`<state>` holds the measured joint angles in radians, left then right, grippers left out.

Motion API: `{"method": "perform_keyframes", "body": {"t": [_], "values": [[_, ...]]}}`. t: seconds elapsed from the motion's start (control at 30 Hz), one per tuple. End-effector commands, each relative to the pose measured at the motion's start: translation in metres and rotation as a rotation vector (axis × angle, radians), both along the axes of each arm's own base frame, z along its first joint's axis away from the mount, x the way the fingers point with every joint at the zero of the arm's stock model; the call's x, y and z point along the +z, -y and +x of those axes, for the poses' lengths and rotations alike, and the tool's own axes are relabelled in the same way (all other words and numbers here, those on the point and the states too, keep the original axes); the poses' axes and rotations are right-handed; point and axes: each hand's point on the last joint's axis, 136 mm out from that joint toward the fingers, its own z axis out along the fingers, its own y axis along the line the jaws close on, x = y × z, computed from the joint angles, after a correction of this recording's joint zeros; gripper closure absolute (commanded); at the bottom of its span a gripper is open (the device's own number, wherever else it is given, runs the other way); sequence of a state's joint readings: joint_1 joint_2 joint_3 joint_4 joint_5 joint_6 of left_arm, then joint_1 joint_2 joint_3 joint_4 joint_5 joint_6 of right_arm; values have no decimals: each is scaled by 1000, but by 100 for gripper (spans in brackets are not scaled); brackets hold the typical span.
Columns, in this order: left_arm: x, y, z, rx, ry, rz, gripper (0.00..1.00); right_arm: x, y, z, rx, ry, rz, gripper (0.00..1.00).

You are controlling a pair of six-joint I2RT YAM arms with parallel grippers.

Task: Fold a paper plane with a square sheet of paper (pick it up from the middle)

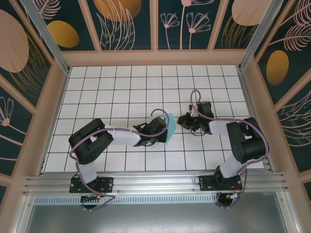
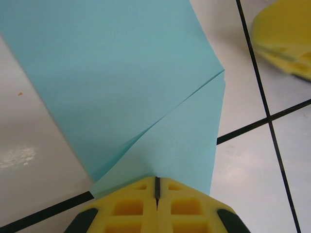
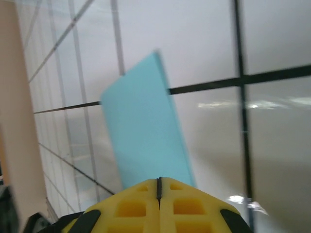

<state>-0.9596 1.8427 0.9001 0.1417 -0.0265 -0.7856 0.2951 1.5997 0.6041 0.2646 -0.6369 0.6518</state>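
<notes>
Left wrist view: left claw (image 2: 157, 183) closed, apparently pinching the near edge of the paper (image 2: 121, 73), which carries one slanted fold.
Paper position: lying on the table (image 2: 262, 184), between the two claws in the top view.
Other arm: right claw (image 3: 159, 183) closed and empty, just beside the paper.
Doing the step well: hold the pinch firm, and line up the edges before pressing any crease flat.
Count: one paper, two claws, one visible fold.
</notes>
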Motion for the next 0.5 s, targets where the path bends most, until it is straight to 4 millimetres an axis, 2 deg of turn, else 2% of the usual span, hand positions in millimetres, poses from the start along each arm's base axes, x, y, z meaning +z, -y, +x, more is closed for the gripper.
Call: {"method": "perform_keyframes", "body": {"t": [0.0,0.23,0.47], "values": [[-31,-31,-21,-26,-89,165,97,15,-17,-14,89,38,42,95],[-22,-22,-16,-43,-74,147,96,-10,-32,-33,144,-28,6,95],[-5,-13,-11,-56,-47,116,93,-50,-24,-40,135,-122,-89,98]]}}
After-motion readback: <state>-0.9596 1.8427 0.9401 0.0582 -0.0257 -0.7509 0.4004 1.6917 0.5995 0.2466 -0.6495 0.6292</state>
